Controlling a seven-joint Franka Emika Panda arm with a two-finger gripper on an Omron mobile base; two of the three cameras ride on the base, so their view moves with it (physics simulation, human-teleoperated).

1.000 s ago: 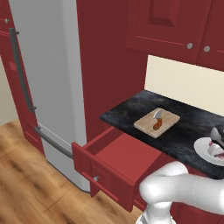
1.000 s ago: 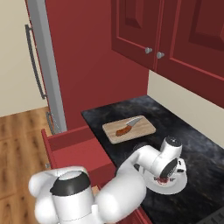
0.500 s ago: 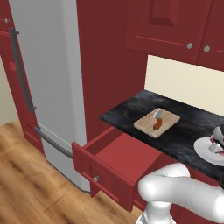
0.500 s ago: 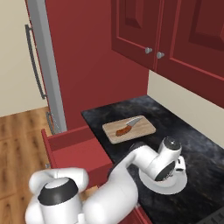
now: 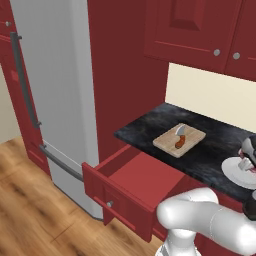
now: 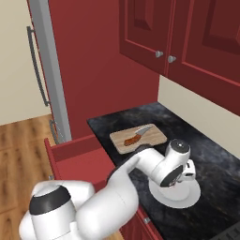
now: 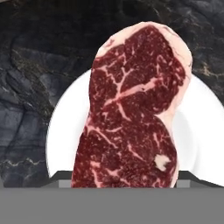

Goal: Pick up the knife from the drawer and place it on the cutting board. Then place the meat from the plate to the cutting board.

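The meat point(image 7: 131, 118), a marbled red slab, hangs close to the hand camera, and its top reaches past the rim of the white plate point(image 7: 65, 131) below. My gripper point(image 7: 123, 177) is shut on the meat, with a fingertip at each side of its lower end. From the base, the gripper point(image 6: 188, 171) hovers just over the plate point(image 6: 176, 196) on the dark counter, also seen as the gripper point(image 5: 247, 157) and plate point(image 5: 234, 169). The knife point(image 6: 137, 134) lies on the cutting board point(image 6: 152, 139). The drawer point(image 5: 137, 177) stands open with its red interior bare.
Red wall cabinets point(image 6: 187, 33) hang above the black counter point(image 6: 211, 154). A tall grey fridge point(image 5: 55, 90) stands left of the open drawer, whose front point(image 5: 117, 200) juts out over the wooden floor. My white arm point(image 6: 136, 168) reaches across the counter's front edge.
The hand has stayed over the plate and has risen with the meat. The knife and board have not moved.
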